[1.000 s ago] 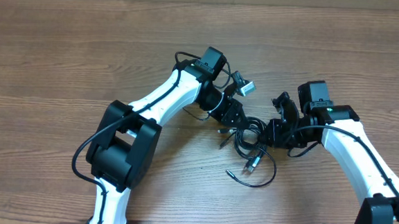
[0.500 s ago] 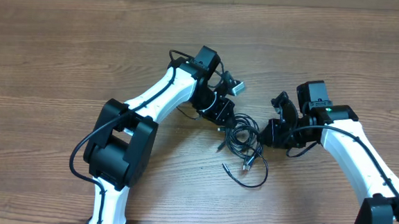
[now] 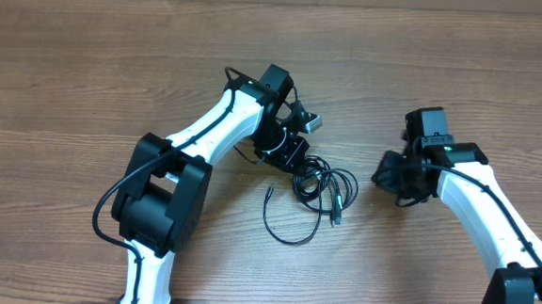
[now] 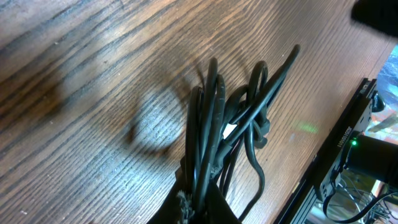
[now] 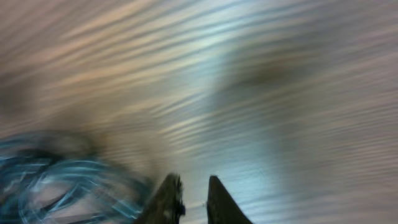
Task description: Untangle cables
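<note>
On the wooden table (image 3: 87, 84), left end effector (image 3: 298, 165) pinches the cables (image 3: 325, 186).

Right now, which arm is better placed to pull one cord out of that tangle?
Probably the right. The right gripper is empty, jaws slightly apart, beside the cables without touching them. The left gripper is shut on the bundle, so it serves better as the anchor.

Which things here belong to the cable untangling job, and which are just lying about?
Job: cables; left fingers, clamped on the bundle; right fingers, open and empty.
Just there: wooden table; black frame at its edge.
</note>
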Controlling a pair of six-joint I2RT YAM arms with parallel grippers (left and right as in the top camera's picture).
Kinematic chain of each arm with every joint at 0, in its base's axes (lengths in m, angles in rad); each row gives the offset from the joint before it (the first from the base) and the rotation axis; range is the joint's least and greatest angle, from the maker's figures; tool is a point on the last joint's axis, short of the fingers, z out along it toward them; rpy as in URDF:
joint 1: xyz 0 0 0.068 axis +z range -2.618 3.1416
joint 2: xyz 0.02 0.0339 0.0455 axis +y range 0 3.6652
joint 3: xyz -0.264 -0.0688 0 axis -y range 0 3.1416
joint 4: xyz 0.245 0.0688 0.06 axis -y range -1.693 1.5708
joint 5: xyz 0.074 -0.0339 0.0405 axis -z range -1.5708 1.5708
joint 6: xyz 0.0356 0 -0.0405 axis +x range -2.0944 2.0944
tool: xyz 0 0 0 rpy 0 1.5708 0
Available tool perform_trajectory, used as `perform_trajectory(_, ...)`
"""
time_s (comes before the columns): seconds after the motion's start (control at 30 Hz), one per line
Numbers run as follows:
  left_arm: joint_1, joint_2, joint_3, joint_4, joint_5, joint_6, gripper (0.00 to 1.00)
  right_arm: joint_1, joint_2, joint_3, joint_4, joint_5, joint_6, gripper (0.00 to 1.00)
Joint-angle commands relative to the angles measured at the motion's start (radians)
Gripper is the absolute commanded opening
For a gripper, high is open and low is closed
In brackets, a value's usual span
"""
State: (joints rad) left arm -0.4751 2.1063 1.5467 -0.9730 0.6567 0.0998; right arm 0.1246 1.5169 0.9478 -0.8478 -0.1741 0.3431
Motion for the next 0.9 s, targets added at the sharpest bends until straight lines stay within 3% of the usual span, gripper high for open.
perform_trajectory(0.0, 0.003, 0.010, 0.020, 0.009, 0.066, 0.018, 0.04, 0.001, 0.001, 0.018, -0.002, -0.390, -0.293, 0.31)
perform_trajectory(0.07, 0.003, 0.010, 0.020, 0.005, 0.167, 0.081, 0.04, 0.001, 0.002, 0.018, 0.000, -0.373, -0.293, 0.35)
perform_trajectory(0.1, 0.003, 0.010, 0.020, 0.002, 0.239, 0.124, 0.04, 0.001, 0.002, 0.018, 0.001, -0.344, -0.299, 0.54)
perform_trajectory(0.13, 0.003, 0.010, 0.020, 0.001, 0.281, 0.150, 0.04, 0.001, 0.002, 0.018, 0.002, -0.322, -0.300, 0.57)
perform_trajectory(0.4, 0.004, 0.010, 0.020, 0.001, 0.314, 0.171, 0.04, 0.001, 0.002, 0.017, 0.004, -0.264, -0.357, 0.59)
perform_trajectory(0.73, 0.021, 0.010, 0.020, 0.017, 0.309, 0.182, 0.04, 0.001, 0.002, -0.040, 0.024, -0.307, -0.371, 0.53)
perform_trajectory(0.87, 0.043, 0.010, 0.020, 0.017, 0.351, 0.166, 0.04, 0.001, 0.002, -0.056, 0.039, -0.306, -0.371, 0.56)
